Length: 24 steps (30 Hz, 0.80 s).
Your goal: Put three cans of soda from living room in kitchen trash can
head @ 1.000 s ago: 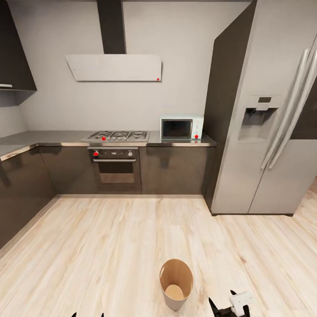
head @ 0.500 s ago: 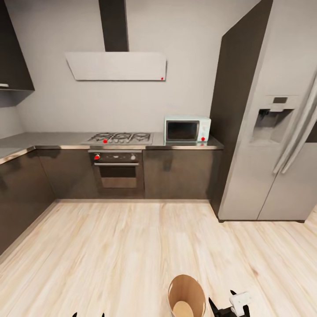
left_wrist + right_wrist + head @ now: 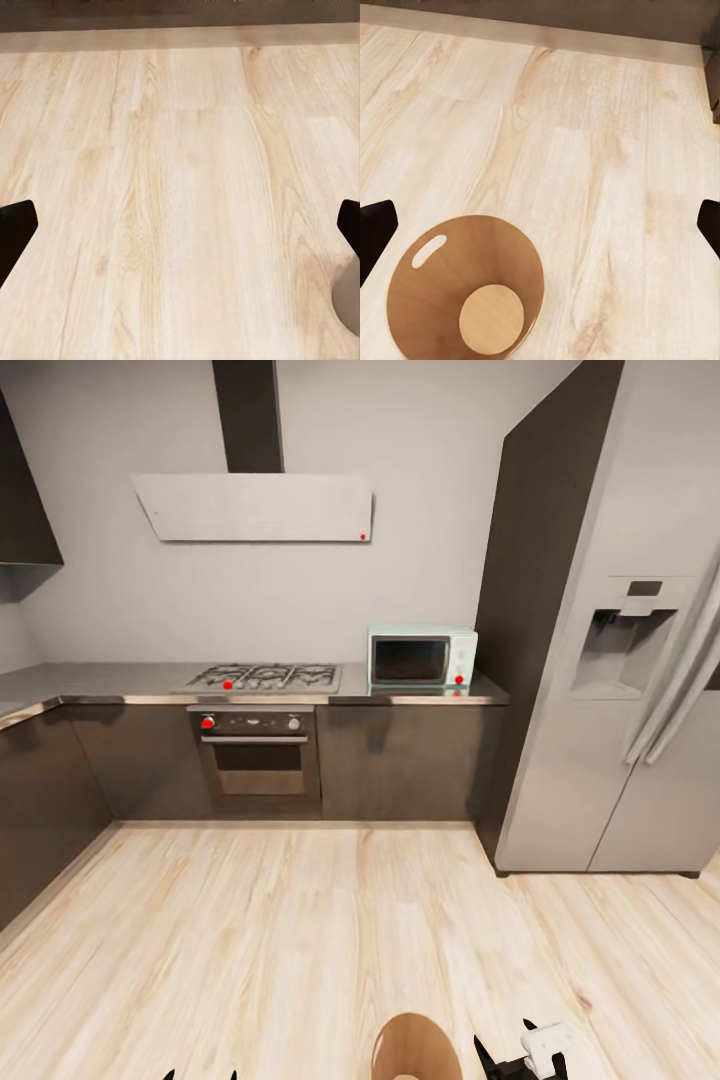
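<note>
You face the kitchen (image 3: 300,690): gas hob (image 3: 262,678) and oven (image 3: 258,758) at centre, microwave (image 3: 421,656) to their right, steel fridge (image 3: 640,660) at the right edge. Pale wood floor (image 3: 300,940) fills the lower half. The tash can (image 3: 417,1050) stands at the bottom edge, empty inside. Left gripper (image 3: 180,229) and right gripper (image 3: 540,232) are both spread wide over the floor, holding nothing.

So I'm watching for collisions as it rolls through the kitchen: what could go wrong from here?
The trash can sits on the floor right at the head view's bottom edge; driving on could knock it over. Both grippers, left and right, are open and hold no can, and the bin looks empty, so nothing gets binned on this pass.
</note>
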Tool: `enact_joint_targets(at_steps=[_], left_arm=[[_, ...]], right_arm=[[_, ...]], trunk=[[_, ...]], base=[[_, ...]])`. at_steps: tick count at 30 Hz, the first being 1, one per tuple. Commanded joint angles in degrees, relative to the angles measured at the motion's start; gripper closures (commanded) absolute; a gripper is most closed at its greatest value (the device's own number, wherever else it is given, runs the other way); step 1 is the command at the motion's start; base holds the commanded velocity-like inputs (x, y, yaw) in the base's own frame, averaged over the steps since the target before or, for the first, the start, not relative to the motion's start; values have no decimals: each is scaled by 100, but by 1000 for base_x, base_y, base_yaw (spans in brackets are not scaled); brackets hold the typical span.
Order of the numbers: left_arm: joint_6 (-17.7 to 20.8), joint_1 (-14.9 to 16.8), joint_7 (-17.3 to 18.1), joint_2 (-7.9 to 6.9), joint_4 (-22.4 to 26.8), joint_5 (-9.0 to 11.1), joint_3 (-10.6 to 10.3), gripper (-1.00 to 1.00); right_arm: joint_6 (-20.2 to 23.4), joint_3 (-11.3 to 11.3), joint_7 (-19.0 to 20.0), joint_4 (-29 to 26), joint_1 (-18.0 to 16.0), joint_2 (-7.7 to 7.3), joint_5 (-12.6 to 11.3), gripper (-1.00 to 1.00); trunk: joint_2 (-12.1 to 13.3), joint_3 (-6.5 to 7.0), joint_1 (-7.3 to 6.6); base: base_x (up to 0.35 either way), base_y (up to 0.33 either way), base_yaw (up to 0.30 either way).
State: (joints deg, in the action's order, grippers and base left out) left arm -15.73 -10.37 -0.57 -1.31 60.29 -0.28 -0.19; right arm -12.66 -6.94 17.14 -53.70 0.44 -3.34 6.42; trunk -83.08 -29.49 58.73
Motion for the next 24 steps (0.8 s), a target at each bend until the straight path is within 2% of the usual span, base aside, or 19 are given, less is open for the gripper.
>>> enact_joint_targets(at_steps=[1, 11, 24], left_arm=[[0, 0, 1, 0, 0, 0, 0, -100], [0, 0, 4, -1, 0, 1, 17, -100], [0, 0, 4, -1, -8, -3, 3, -100]], right_arm=[[0, 0, 0, 0, 0, 0, 0, -100], [0, 0, 0, 0, 0, 0, 5, -100], [44, -6, -3, 0, -14, 0, -13, -100]], trunk=[[0, 0, 0], [0, 0, 0], [0, 0, 0]], base=[[33, -6, 0], [9, 146, 0], [0, 18, 0]])
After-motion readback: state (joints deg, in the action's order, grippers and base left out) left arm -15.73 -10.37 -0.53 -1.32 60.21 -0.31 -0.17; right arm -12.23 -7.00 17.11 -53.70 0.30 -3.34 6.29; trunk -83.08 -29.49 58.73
